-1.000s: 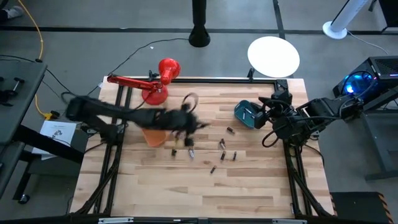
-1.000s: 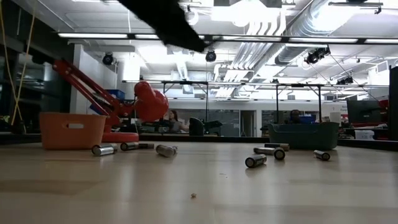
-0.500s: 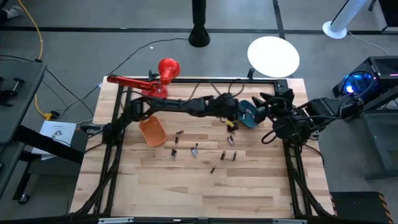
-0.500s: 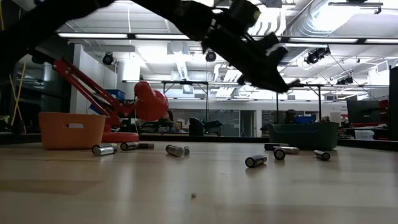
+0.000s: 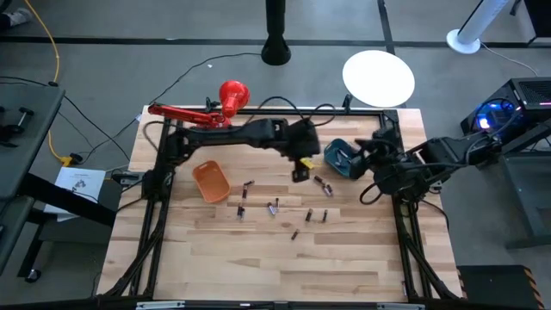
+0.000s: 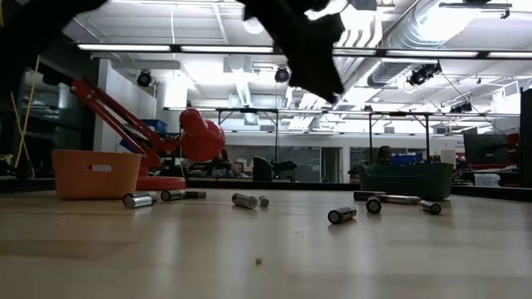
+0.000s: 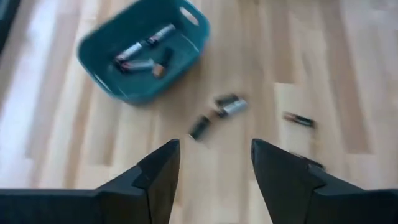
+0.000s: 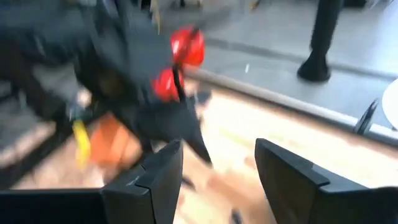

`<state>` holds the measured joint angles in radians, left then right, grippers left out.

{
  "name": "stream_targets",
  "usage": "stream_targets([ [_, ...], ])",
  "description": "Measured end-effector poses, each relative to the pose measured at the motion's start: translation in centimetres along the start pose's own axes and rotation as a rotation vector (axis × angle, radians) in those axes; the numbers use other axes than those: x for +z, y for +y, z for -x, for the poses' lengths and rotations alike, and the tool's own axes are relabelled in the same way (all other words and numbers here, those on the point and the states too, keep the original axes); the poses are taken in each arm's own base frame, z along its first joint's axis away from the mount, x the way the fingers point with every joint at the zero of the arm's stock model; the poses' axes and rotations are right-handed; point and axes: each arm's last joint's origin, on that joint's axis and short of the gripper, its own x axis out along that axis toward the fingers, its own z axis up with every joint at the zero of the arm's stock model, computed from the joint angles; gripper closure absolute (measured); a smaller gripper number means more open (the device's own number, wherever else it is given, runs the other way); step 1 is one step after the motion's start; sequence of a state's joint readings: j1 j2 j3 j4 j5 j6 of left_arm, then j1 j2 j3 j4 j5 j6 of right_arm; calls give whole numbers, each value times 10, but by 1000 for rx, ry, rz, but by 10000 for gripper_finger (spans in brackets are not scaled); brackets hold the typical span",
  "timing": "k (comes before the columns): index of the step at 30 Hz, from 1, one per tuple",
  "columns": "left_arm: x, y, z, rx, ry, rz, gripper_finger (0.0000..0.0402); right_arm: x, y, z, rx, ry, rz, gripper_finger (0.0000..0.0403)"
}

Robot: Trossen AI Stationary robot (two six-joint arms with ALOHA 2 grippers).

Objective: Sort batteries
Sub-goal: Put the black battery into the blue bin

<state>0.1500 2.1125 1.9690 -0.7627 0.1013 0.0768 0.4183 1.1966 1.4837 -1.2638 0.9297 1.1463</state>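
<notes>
Small dark and silvery batteries (image 5: pixel 272 207) lie scattered across the middle of the wooden table; the low view shows them lying on their sides (image 6: pixel 341 215). Several more lie inside the teal bin (image 7: pixel 143 53), which stands at the far right (image 5: pixel 340 158). The orange bin (image 5: pixel 210 181) stands left of centre. My left gripper (image 5: pixel 301 172) hovers open above the table just left of the teal bin, with nothing between its fingers (image 7: pixel 214 162). My right gripper (image 5: pixel 372 164) waits open beside the teal bin's right side, raised off the table (image 8: pixel 214 168).
A red desk lamp (image 5: pixel 215 112) stands at the table's far left edge, behind the orange bin (image 6: pixel 96 173). Loose batteries (image 7: pixel 227 104) lie close to the teal bin's near side. Bare wood stretches along the table's near edge (image 5: pixel 275 275).
My left gripper has swept from just right of the orange bin toward the table's right, reached the teal bin, then drawn back a little to the left. A battery near the table's middle has rolled slightly.
</notes>
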Motion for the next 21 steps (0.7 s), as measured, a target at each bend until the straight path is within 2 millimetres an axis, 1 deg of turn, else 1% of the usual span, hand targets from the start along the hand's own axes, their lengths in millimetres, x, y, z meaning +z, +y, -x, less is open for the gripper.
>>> stream_targets([
  [3,-23,-18,17,-45,-82,31,220,-11,9,-11,-7,137,57,208],
  [6,-57,-40,37,-95,-228,109,222,-23,19,-31,-65,275,109,208],
  [9,-96,-58,56,-116,-371,224,223,-30,25,-63,-146,372,167,208],
  [11,-120,-68,69,-94,-458,297,223,-37,26,-96,-145,464,212,208],
  [12,-129,-72,76,-78,-495,324,223,-42,25,-114,-116,517,234,208],
  [14,-144,-77,89,-47,-561,368,223,-53,18,-153,-49,611,265,208],
  [16,-153,-80,102,-11,-596,397,223,-64,3,-187,-14,700,270,208],
  [17,-156,-81,108,5,-612,405,223,-70,-7,-201,-16,748,260,208],
  [19,-159,-82,121,28,-647,414,223,-83,-28,-224,-48,846,233,208],
  [21,-158,-84,131,37,-687,407,223,-94,-43,-239,-83,909,218,208],
])
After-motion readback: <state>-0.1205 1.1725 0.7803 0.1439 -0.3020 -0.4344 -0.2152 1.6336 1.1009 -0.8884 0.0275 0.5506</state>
